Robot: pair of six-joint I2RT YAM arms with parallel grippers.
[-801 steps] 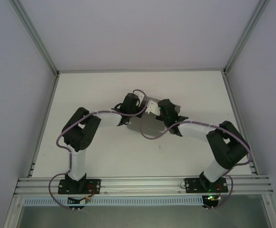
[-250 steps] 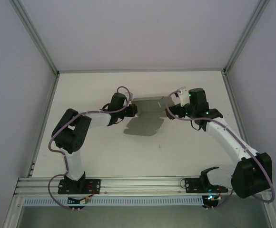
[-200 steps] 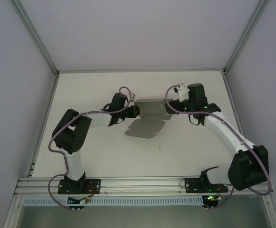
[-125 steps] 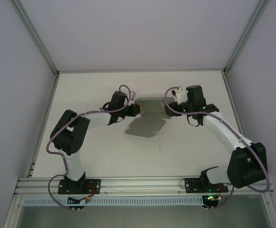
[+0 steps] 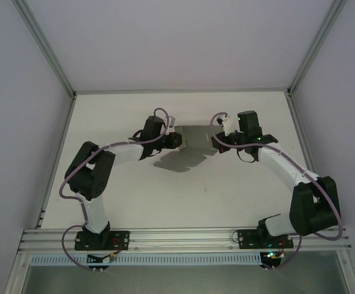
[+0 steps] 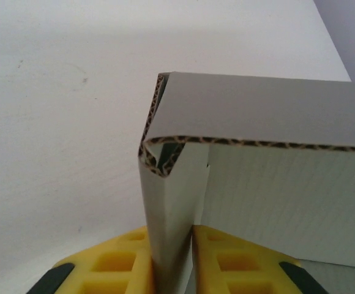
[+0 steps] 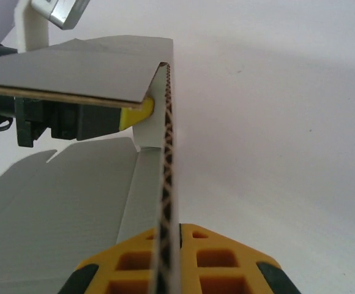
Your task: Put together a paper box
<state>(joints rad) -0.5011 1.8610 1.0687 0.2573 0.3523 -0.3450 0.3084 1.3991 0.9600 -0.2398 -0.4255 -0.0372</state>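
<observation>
So the paper box (image 5: 194,139), a plain grey corrugated cardboard sheet with its walls partly folded up, was hanging in the air over the far middle of the white worktop (image 5: 134,196), with its shadow on the surface just in front of it.

Big change: a second before, the right end effector (image 7: 168,248) was wide open next to the box's right edge. Now it was clamped shut on that edge, with the corrugated wall pinched between its yellow pads. The left end effector (image 6: 170,248) had a folded flap on the opposite end squeezed between its own pads, so it looked like it was gripping too, though I couldn't say how firmly.

My read is that with both ends held, the sheet was steadied and ready for the walls to be folded, but it was nowhere near a finished box.

Stuff I couldn't make out: from above, the wrists covered both grip points. Both wrist views cropped the pads at the bottom, and the tabs and slots were mostly out of sight.
</observation>
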